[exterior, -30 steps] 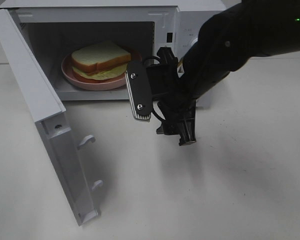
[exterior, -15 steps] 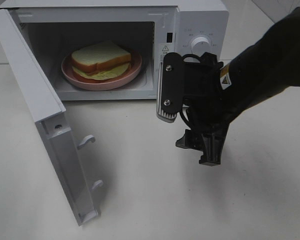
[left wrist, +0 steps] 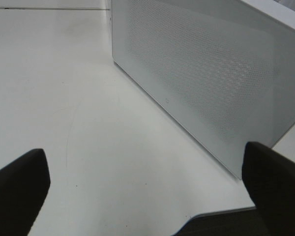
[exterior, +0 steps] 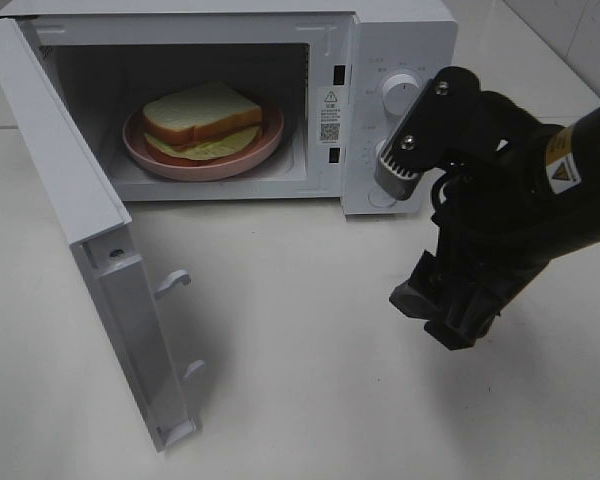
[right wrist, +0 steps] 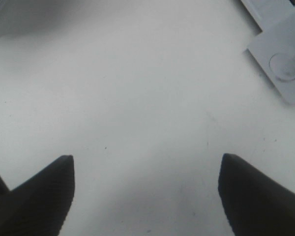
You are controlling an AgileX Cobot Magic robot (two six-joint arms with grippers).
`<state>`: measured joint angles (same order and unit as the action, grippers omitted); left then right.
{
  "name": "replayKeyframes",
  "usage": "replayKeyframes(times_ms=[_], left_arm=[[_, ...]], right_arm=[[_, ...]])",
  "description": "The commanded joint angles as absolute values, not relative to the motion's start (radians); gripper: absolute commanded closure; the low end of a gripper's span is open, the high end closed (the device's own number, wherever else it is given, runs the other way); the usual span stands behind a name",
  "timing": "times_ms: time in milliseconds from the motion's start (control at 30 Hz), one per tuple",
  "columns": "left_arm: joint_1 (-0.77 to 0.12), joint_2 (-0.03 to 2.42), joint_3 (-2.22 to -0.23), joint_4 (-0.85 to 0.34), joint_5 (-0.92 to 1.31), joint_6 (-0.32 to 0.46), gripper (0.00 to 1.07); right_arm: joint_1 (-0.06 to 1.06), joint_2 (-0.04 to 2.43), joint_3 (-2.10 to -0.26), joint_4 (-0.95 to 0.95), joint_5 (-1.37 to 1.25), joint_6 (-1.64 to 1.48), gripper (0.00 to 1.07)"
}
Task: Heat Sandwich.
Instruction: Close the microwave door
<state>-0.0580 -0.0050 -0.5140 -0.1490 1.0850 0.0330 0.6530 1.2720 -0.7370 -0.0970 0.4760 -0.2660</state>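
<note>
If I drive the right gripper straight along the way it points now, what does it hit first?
Most likely the white table. The right gripper points down at it with its jaws open and nothing between them. The microwave sits off to the side of that line. Depth is hard to judge.

From up high, the white box-shaped microwave oven [exterior: 400, 40] loses its top to the frame's upper edge, its lower round white dial [exterior: 381, 148] sits half behind a grey-padded finger [exterior: 405, 168] of the black right gripper [exterior: 417, 245], and its small white warning label [exterior: 329, 100] is too fine to read. The bulky black right arm [exterior: 580, 170] runs off the right edge. Each wrist view cuts its gripper down to two dark tips; the black left gripper [left wrist: 145, 164] shows in no other view.
</note>
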Motion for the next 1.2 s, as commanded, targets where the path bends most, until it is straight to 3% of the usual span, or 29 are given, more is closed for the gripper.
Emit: replayKeyframes(times_ms=[33,433,1200], left_arm=[[-0.064,-0.028,-0.514,-0.153,1.072,0.035,0.07],[-0.064,-0.028,-0.514,-0.153,1.072,0.035,0.07],[-0.064,-0.028,-0.514,-0.153,1.072,0.035,0.07]], right_arm=[[0.649,1.23,-0.731,-0.095,0.568,-0.161,0.31],[0.649,1.073,-0.731,-0.092,0.802,-0.047,0.31],[0.615,0.54,-0.731,-0.065,1.2,0.0,0.31]])
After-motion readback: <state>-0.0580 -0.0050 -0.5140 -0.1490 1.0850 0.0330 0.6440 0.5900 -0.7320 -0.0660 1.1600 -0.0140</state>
